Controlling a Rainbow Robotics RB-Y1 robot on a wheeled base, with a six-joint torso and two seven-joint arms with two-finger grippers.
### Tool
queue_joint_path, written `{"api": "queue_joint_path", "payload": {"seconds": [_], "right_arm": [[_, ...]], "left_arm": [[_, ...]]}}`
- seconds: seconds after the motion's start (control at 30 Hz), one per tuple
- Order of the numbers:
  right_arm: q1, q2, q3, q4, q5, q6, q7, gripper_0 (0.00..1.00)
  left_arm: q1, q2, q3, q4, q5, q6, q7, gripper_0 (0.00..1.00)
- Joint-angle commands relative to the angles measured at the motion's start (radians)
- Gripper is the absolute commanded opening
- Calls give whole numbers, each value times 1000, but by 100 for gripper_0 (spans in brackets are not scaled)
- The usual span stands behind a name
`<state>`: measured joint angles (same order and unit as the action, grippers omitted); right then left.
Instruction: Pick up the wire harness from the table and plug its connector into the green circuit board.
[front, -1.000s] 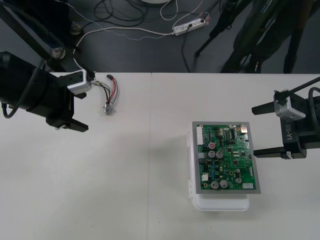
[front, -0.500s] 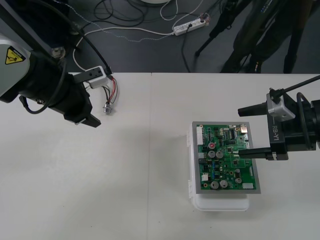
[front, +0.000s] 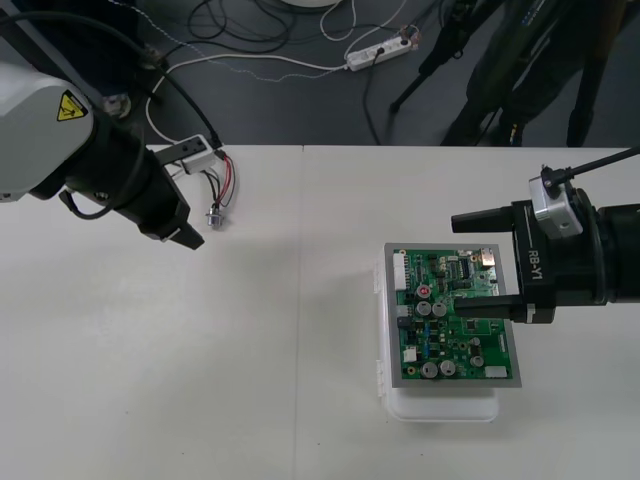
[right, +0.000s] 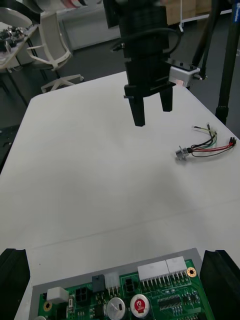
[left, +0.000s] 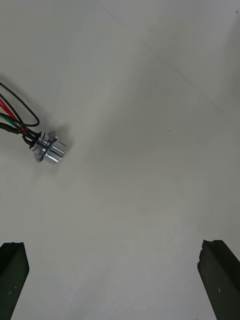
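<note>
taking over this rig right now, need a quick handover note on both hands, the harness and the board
Left hand: open, over the far left part of the table, close to the wire harness but not around it; the socket lies off to one side of its fingers.
Right hand: open, at the right side of the green circuit board, one finger over it.
Harness: flat on the table, nothing holding it. Board sits on its white base.
Done: nothing gripped or plugged.
To do: grasp the harness, carry it over, plug its connector in.
</note>
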<state>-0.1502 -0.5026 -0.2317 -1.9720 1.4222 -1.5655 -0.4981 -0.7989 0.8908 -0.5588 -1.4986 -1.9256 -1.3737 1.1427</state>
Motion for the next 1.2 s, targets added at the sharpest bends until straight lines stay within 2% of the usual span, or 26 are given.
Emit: {"api": "queue_joint_path", "payload": {"seconds": [0.03, 0.37, 0.7, 0.9, 1.2], "right_arm": [[3, 18, -3, 9, -46, -5, 66, 100], [-9, 18, -18, 10, -97, -5, 110, 100], [-14, 19, -12, 168, -189, -5, 308, 100], [-19, 21, -17, 177, -217, -5, 311, 100], [-26, 69, -17, 220, -273, -5, 337, 100]], "left_arm": [[-100, -21, -72, 28, -29, 38, 158, 100], [-135, -76, -107, 55, -135, 13, 235, 100], [-194, -210, -92, 244, -179, 1, 239, 100], [-206, -291, -18, 367, -227, -4, 232, 100], [-198, -366, 88, 406, -391, -42, 229, 100]]}}
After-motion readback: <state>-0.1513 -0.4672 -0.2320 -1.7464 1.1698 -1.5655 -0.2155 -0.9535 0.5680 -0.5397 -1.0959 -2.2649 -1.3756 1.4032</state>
